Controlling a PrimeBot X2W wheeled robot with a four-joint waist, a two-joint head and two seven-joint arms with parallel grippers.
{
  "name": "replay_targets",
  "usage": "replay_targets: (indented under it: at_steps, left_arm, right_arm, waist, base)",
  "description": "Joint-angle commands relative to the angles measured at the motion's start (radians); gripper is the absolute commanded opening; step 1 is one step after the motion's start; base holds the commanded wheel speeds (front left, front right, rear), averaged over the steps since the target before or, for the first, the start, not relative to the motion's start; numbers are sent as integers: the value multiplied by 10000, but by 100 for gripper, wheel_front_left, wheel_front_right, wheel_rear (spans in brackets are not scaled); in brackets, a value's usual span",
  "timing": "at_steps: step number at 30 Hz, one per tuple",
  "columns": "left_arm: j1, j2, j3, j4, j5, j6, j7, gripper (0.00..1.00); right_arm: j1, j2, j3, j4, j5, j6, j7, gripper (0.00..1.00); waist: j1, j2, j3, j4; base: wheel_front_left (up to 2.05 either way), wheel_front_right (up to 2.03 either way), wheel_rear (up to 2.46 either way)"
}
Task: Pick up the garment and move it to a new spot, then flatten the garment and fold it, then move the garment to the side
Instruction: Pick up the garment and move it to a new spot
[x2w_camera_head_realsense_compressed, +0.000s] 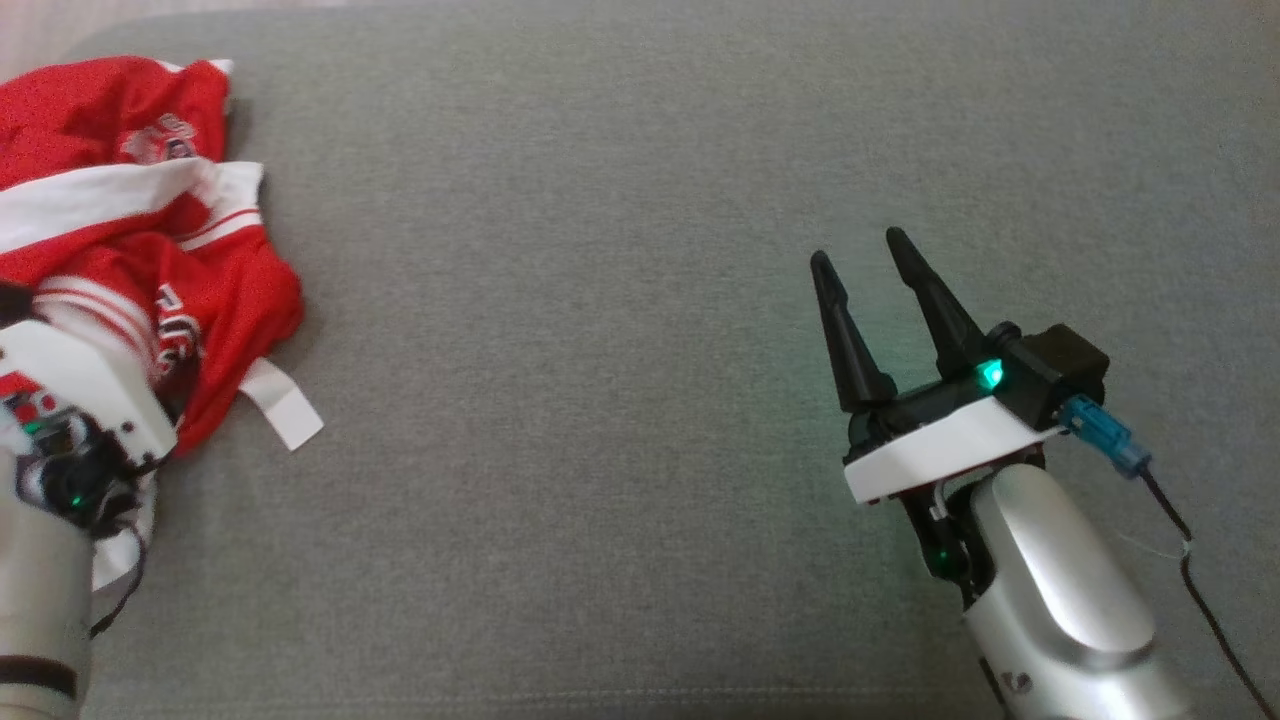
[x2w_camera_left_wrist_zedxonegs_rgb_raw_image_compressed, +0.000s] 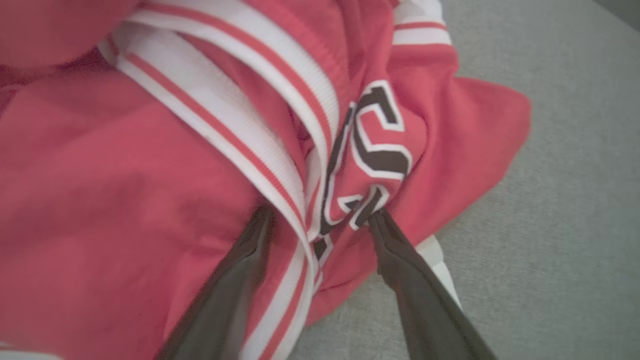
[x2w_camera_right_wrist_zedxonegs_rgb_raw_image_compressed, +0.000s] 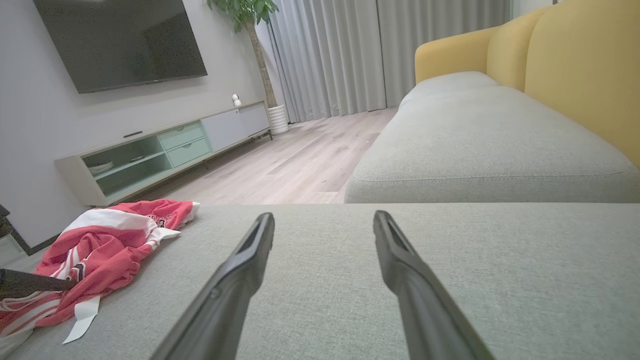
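The garment (x2w_camera_head_realsense_compressed: 100, 200) is a crumpled red jersey with white striped trim and dark lettering, lying at the left end of the grey cushion. In the left wrist view my left gripper (x2w_camera_left_wrist_zedxonegs_rgb_raw_image_compressed: 320, 212) is open. Its fingertips press down into the garment (x2w_camera_left_wrist_zedxonegs_rgb_raw_image_compressed: 125, 150), astride a striped white fold. In the head view that arm's white wrist housing (x2w_camera_head_realsense_compressed: 75, 400) is visible above the cloth. My right gripper (x2w_camera_head_realsense_compressed: 857, 247) hovers open and empty over bare cushion, far right of the garment. From the right wrist, the right gripper (x2w_camera_right_wrist_zedxonegs_rgb_raw_image_compressed: 322, 216) points along the cushion, with the garment (x2w_camera_right_wrist_zedxonegs_rgb_raw_image_compressed: 100, 245) at lower left.
The grey cushion (x2w_camera_head_realsense_compressed: 600, 400) stretches wide between the two arms. A white strip of the jersey (x2w_camera_head_realsense_compressed: 285, 405) trails onto it. Beyond it stand a sofa with a yellow back (x2w_camera_right_wrist_zedxonegs_rgb_raw_image_compressed: 575, 65), a wooden floor (x2w_camera_right_wrist_zedxonegs_rgb_raw_image_compressed: 300, 160) and a low TV cabinet (x2w_camera_right_wrist_zedxonegs_rgb_raw_image_compressed: 165, 150).
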Motion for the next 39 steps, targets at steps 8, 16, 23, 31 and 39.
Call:
replay_targets:
  at_steps: [8, 16, 23, 31, 39]
  left_arm:
    - [-612, 940, -670, 416, -370, 5, -597, 0]
    - [-540, 1420, -2282, -612, -804, 5, -888, 0]
    - [-648, 1818, -3325, -2250, -1386, 5, -622, 0]
    - [-841, 2046, -3815, -5093, -2080, 4, -177, 0]
    - [-961, 1452, -3815, -7586, -2493, 316, -19, 0]
  right_arm:
    - [-265, 127, 176, -318, 63, -7, -107, 100]
    - [102, 151, 241, -140, 255, -7, -107, 100]
    - [471, 170, 251, -39, 408, -7, -107, 100]
    - [703, 188, 298, -110, 523, -7, -107, 100]
    - [565, 195, 429, -334, 434, -7, -107, 100]
  waist:
    - [-2, 0, -79, -194]
    - [-2, 0, -1057, 171]
    - [-2, 0, -1862, 358]
    - [-2, 0, -2283, -84]
    - [-2, 0, -2145, -1379]
  base:
    - [0, 0, 0]
    - [0, 0, 0]
    - [0, 0, 0]
    - [0, 0, 0]
    - [0, 0, 0]
